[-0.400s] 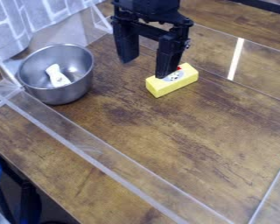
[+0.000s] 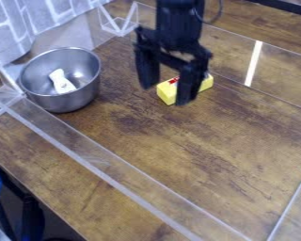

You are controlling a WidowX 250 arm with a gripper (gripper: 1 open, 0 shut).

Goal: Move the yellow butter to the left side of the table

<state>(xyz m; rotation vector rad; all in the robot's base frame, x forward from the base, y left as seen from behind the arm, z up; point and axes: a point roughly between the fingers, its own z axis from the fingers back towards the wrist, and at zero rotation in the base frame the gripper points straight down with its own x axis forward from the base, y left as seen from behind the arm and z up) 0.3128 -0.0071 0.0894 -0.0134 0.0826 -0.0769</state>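
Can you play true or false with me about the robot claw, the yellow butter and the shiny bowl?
1. The gripper is open. True.
2. The yellow butter is inside the metal bowl. False: it lies on the table, to the right of the bowl in the picture.
3. The gripper's fingers point down, right at the butter. True.
4. The butter is lifted up in the air. False: it rests on the table.
5. The bowl is empty. False: something white lies in it.
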